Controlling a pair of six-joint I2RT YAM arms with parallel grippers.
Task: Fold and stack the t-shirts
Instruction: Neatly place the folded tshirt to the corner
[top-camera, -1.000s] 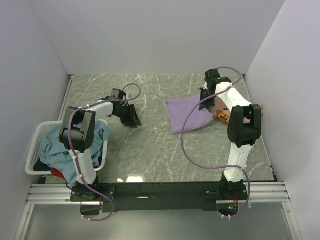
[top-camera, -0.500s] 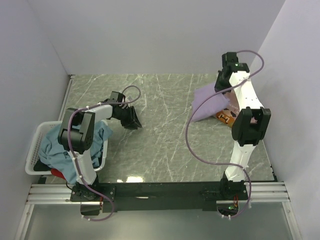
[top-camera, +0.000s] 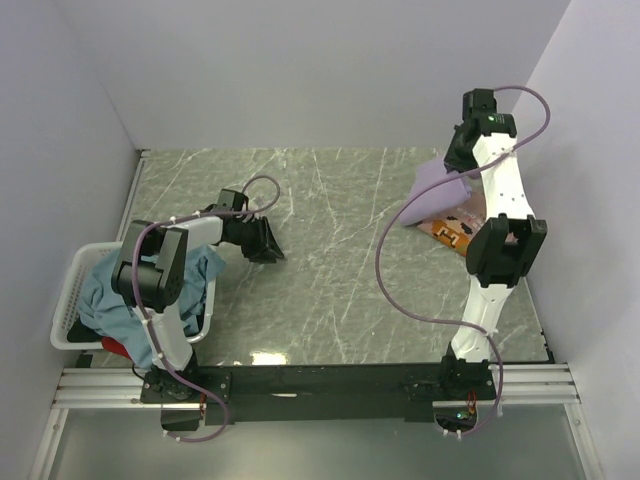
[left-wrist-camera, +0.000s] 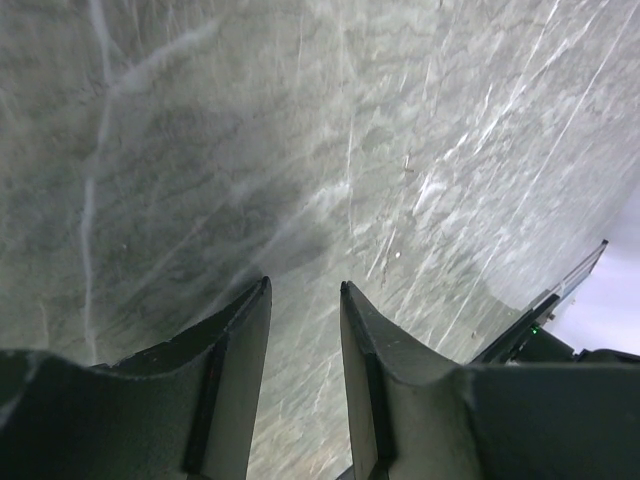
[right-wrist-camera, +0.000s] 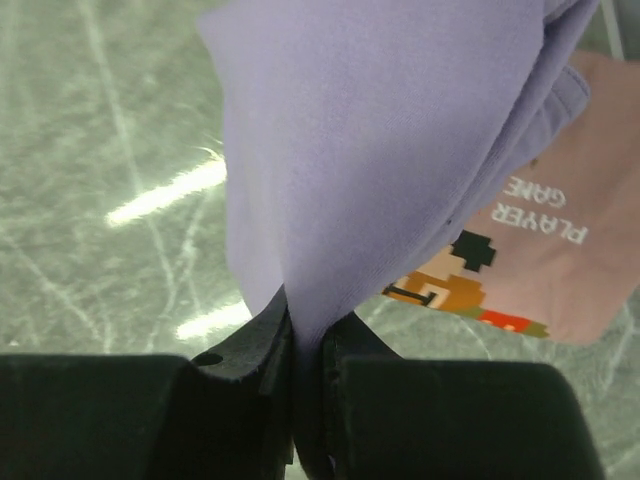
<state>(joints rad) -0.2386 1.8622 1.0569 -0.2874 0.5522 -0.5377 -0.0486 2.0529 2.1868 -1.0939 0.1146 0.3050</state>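
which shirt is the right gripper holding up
The lavender-purple shirt, pinched in the right gripper; the pink printed shirt lies flat beneath it, and the teal one sits in the basket.

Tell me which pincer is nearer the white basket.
Left. The left pincer hangs over the table a short way from the basket; the right pincer is far across, clamped on the purple shirt.

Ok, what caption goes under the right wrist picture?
Right gripper pinching the lavender t-shirt, held over the pink printed t-shirt.
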